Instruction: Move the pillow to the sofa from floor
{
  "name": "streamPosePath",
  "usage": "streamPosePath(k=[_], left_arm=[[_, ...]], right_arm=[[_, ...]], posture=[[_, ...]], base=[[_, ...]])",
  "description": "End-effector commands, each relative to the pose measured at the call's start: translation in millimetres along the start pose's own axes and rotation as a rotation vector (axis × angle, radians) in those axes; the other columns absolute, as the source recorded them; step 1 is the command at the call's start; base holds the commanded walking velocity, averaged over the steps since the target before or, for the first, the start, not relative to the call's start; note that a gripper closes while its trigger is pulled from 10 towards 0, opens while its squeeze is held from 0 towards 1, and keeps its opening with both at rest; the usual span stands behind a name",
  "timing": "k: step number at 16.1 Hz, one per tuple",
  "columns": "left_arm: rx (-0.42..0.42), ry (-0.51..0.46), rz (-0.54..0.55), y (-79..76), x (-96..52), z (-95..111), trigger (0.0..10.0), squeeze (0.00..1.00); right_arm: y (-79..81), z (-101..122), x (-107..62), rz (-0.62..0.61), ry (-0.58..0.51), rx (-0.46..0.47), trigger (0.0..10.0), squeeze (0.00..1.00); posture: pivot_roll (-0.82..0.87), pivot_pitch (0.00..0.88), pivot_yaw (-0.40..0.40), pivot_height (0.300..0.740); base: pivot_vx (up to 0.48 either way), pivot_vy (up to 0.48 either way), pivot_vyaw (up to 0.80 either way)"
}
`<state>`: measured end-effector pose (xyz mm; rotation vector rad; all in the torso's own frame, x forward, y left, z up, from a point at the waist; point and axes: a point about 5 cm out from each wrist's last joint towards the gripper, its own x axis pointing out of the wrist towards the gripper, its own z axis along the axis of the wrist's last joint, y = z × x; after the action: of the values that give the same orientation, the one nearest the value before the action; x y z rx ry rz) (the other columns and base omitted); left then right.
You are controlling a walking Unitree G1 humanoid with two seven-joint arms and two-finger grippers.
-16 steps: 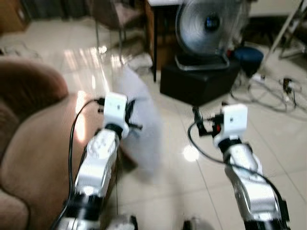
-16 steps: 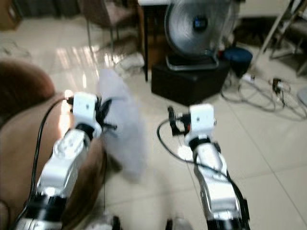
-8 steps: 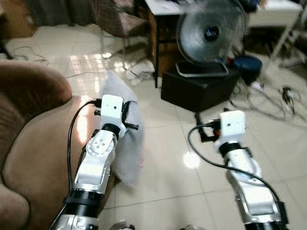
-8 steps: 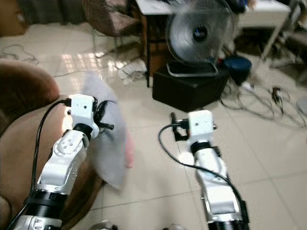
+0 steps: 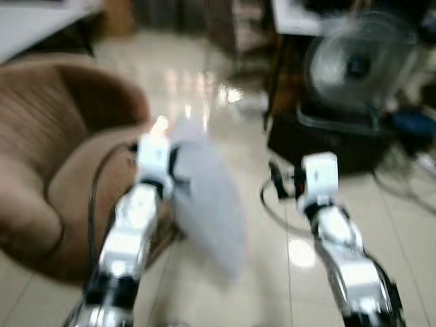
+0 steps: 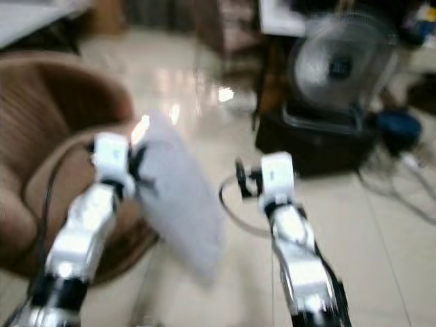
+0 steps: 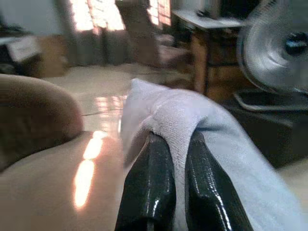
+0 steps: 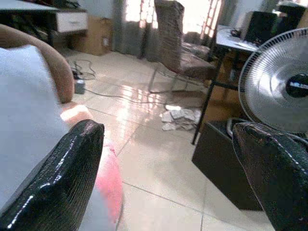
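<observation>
Glossy pale floor tiles (image 8: 159, 163) are being lit by window light. A silver fan (image 8: 281, 84) is being carried on a black box (image 6: 317, 146). Cables (image 8: 103, 91), crumpled paper (image 8: 180, 118), a chair (image 8: 180, 41) and a cardboard box (image 8: 94, 36) are being noted behind.
</observation>
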<state>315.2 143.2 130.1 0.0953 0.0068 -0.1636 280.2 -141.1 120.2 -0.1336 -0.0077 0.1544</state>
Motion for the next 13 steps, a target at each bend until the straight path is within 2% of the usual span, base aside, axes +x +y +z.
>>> streamPosePath(k=[1,7,10,13], left_arm=[[0.000,-0.067,-0.034,-8.8,6.2,17.1,10.0,0.00],[0.028,-0.088,-0.038,-5.1,9.1,18.4,10.0,0.00],[0.031,-0.095,-0.046,-6.6,10.1,20.1,10.0,0.00],[0.043,-0.097,-0.053,-7.8,10.6,19.7,10.0,0.00]], right_arm=[[-6.4,-6.5,-3.0,-0.028,0.029,-0.004,10.0,0.00],[-3.3,-7.0,-3.1,-0.048,0.023,0.024,10.0,0.00],[-1.6,-6.6,-2.9,-0.031,0.022,0.002,10.0,0.00],[-1.5,-6.3,-1.8,-0.030,0.021,0.001,10.0,0.00]], posture=[[-0.06,0.000,0.032,0.740],[-0.06,0.000,0.067,0.740],[-0.06,0.000,0.068,0.740],[-0.06,0.000,0.065,0.740]], base=[[0.000,0.000,0.00],[0.348,0.000,0.00],[0.364,0.000,0.00],[0.361,0.000,0.80]])
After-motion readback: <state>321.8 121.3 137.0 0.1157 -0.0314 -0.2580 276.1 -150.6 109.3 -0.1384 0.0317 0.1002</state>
